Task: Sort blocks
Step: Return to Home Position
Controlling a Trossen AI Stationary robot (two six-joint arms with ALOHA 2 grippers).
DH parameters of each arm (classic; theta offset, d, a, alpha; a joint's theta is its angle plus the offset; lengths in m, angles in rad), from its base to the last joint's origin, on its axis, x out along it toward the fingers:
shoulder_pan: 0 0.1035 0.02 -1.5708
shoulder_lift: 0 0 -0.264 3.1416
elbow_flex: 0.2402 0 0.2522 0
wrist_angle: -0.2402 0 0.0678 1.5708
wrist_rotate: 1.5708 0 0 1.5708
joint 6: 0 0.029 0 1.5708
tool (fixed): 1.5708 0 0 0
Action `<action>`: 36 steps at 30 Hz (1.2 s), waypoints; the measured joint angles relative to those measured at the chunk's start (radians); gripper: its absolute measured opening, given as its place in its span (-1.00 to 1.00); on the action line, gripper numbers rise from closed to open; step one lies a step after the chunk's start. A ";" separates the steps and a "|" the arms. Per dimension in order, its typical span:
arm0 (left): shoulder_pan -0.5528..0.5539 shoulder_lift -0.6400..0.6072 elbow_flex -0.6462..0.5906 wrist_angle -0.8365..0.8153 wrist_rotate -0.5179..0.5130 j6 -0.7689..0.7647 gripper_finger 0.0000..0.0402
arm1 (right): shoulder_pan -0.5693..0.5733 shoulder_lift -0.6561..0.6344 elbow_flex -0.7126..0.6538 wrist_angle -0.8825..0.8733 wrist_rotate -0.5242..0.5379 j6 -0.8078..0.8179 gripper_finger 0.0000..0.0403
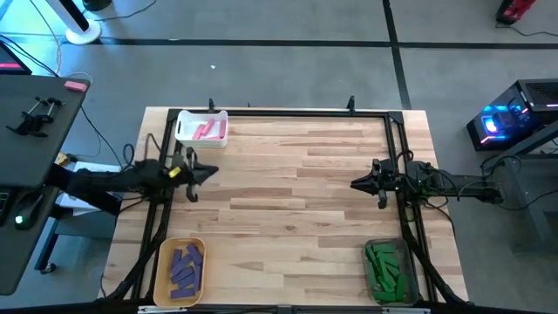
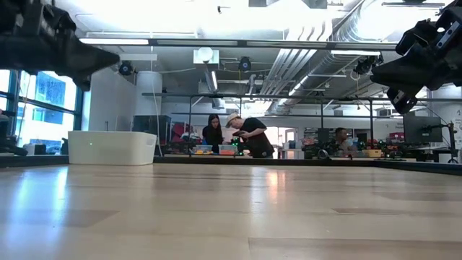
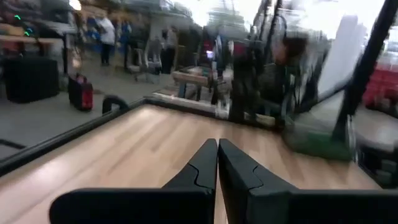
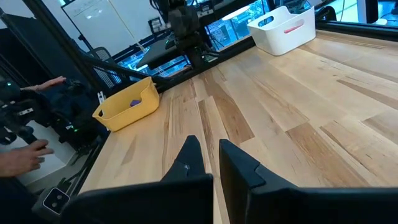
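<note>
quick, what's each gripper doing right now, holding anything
left gripper: shut, holding nothing
right gripper: open by a narrow gap, holding nothing

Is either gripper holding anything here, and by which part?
Nothing is held. The left gripper is shut on nothing; the right gripper stands slightly open and empty, both above the table.
</note>
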 joint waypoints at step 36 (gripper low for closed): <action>-0.015 0.010 0.000 -0.036 0.095 0.095 -0.98 | 0.000 -0.001 0.000 0.000 0.000 0.000 -1.00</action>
